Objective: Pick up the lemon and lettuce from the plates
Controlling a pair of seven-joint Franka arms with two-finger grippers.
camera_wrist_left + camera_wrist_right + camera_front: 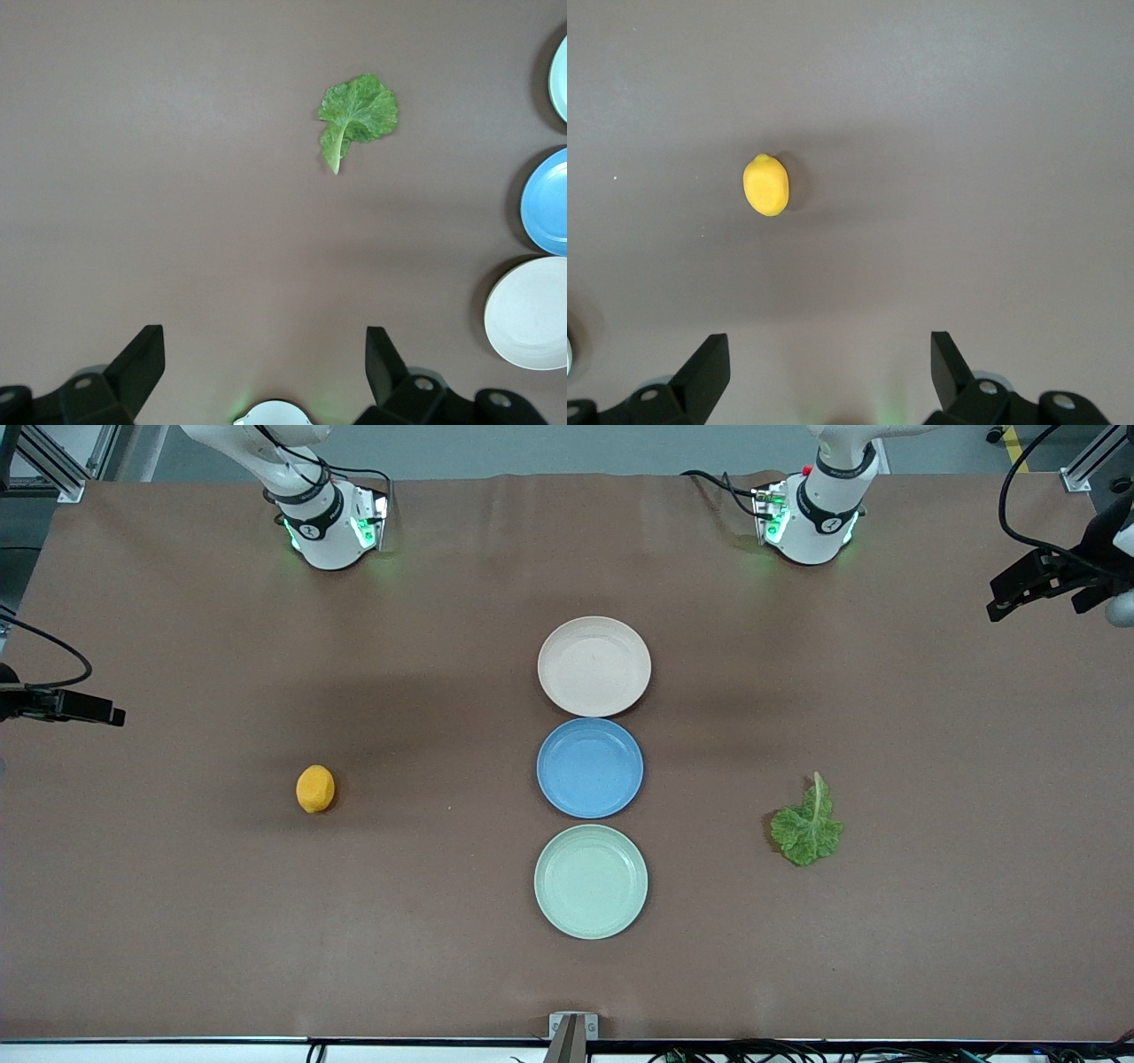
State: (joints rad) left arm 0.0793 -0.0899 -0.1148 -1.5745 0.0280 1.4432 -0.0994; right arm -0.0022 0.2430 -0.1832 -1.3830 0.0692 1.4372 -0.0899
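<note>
The lemon [315, 789] lies on the bare table [177, 912] toward the right arm's end, well apart from the plates. The lettuce [807, 826] lies flat on the table toward the left arm's end. Three plates form a line at the table's middle: the beige-pink plate [594, 666] nearest the bases, the blue plate [590, 768] between, and the mint green plate [591, 881] nearest the front camera; all are empty. The right gripper [830, 372] hangs above bare table near the lemon, fingers spread, holding nothing. The left gripper [266, 367] hangs above bare table near the lettuce, fingers spread, holding nothing.
</note>
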